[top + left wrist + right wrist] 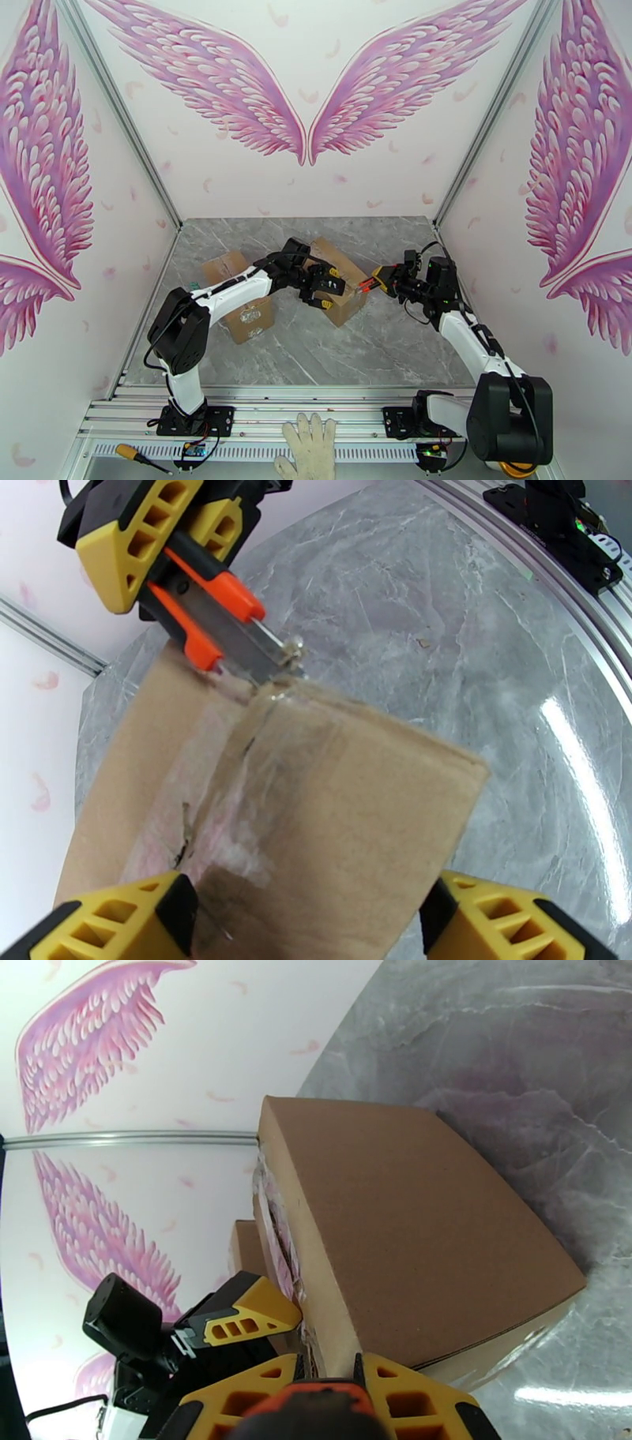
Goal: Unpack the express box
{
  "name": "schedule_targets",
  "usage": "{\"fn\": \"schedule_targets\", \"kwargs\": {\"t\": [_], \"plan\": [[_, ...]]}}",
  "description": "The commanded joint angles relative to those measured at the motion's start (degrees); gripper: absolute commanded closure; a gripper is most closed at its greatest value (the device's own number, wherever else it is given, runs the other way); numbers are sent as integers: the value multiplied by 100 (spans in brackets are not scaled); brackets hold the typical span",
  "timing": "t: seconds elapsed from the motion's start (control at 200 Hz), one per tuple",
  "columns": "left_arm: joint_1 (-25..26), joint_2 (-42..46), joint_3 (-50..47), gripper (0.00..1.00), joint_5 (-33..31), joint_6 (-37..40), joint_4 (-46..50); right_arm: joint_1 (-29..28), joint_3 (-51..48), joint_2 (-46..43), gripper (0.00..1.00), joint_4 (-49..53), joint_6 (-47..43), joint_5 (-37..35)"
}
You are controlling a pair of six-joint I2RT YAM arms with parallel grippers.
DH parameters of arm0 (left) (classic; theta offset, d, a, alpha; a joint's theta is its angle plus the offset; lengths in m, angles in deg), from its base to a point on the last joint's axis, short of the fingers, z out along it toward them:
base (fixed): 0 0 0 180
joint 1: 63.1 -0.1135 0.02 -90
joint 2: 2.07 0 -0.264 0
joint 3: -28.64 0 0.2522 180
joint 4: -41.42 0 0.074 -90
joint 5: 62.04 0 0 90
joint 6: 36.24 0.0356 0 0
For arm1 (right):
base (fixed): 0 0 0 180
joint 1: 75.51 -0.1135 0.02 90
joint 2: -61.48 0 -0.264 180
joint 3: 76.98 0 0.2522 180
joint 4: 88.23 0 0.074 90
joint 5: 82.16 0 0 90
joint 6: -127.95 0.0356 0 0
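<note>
Express box point(316, 811) on tabletop point(474, 598), straddled by left gripper point(308, 922), released, seemingly bracing. Right gripper point(170, 555) clenched on box cutter point(229, 626), blade at taped seam. Cardboard stiff, light; tape slick; hold side walls.

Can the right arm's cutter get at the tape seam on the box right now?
Probably yes: the cutter blade already meets the taped seam at the box edge, and the left gripper straddles the box further back.

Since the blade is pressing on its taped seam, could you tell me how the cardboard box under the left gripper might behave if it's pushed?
The cardboard box looks stiff, so it should shift whole. On the glossy marble table it may slide. The left gripper straddling it probably steadies it against the cutter.
</note>
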Motion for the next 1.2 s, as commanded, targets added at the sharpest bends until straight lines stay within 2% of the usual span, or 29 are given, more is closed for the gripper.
{"fn": "schedule_targets", "kwargs": {"t": [0.0,0.14,0.305,0.635,0.775,1.014,1.124,1.194], "plan": [[-79,-168,133,17,-1791,-752,-996,-176,-285,-691,100,201,825,1174],[178,-141,160,14,-2020,-1021,-1217,-185,-539,-1134,100,314,989,579],[364,-205,409,11,-1865,-832,-921,-186,-730,-1308,100,123,1134,375],[572,-475,988,7,-1375,185,-79,-198,-631,-489,100,-540,958,570],[633,-660,1313,5,-1200,333,148,-196,-475,-135,100,-651,847,646],[720,-1036,1699,5,-1000,-96,220,-212,-453,141,100,-1060,1050,609],[766,-1231,1834,9,-1030,-424,150,-249,-467,197,100,-1145,1070,583],[776,-1351,1890,13,-1261,-794,-58,-252,-515,195,100,-1220,1147,541]]}}
